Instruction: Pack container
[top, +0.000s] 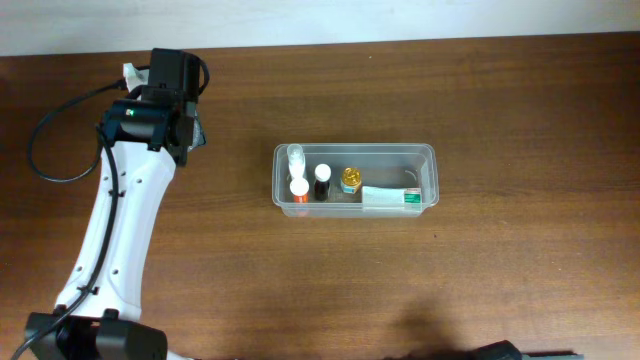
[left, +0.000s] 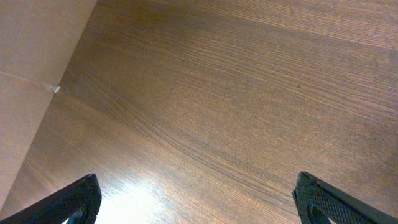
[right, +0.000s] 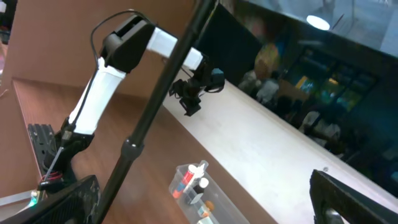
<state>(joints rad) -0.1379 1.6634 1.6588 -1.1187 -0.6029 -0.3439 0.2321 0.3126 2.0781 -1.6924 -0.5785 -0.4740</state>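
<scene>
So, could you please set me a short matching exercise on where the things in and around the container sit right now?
Things:
1. box
2. black bottle
3. amber jar
4. left claw

Places or states:
A. open, over bare table, well away from the container
B. at the container's right end
C. between the black bottle and the box
D. between the orange bottle and the amber jar

Pairs: 1-B, 2-D, 3-C, 4-A
</scene>
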